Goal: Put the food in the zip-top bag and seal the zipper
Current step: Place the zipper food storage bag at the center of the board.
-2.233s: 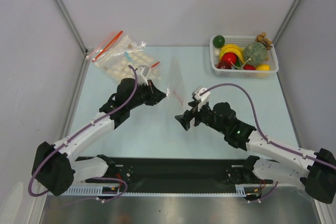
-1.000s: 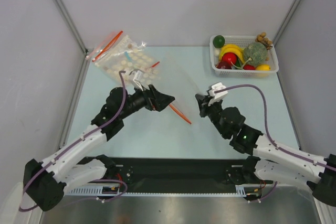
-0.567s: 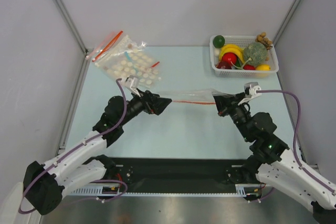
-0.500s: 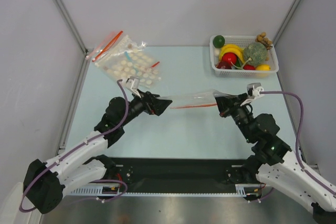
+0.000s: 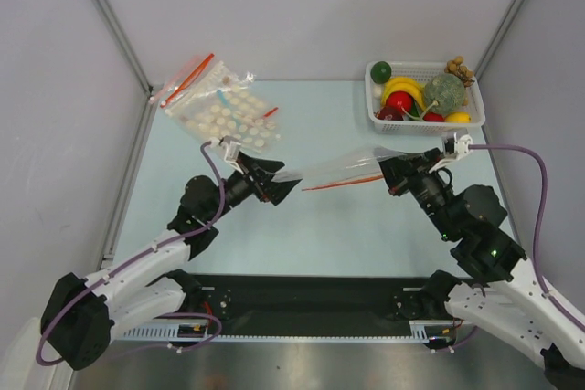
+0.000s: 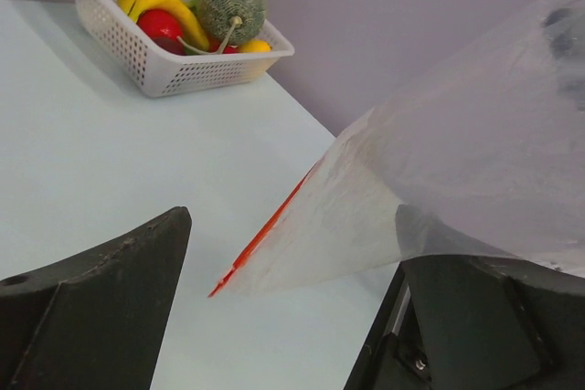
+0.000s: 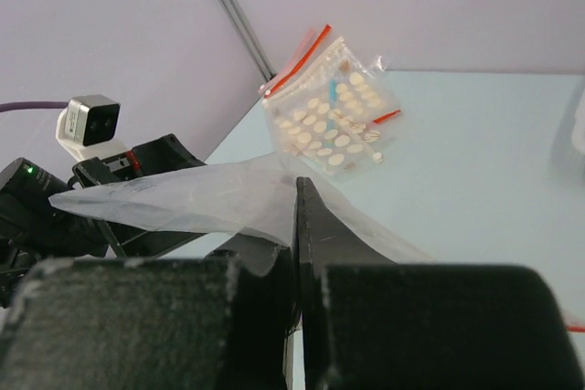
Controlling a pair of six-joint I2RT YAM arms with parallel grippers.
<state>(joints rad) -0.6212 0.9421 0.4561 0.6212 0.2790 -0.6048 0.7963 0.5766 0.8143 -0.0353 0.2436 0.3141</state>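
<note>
Midair, zip-top bag (image 5: 343, 169) spans left-right: right end effector (image 5: 388, 173) clamping, left end effector (image 5: 283, 180) open.

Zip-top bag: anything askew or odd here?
Yes. The bag hangs slanted in the air, pinched at one end by the shut right gripper; its other end reaches the open left gripper, ungripped. The zipper slants with it. No tear or spill visible.

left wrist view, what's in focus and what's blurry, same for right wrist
Left wrist view: the basket at the back is crisp, the dark fingers up close are soft, the clear bag clouds what lies behind it. Right wrist view: the fingers fill the bottom as a dark soft mass; the far bag of discs looks sharp.
</note>
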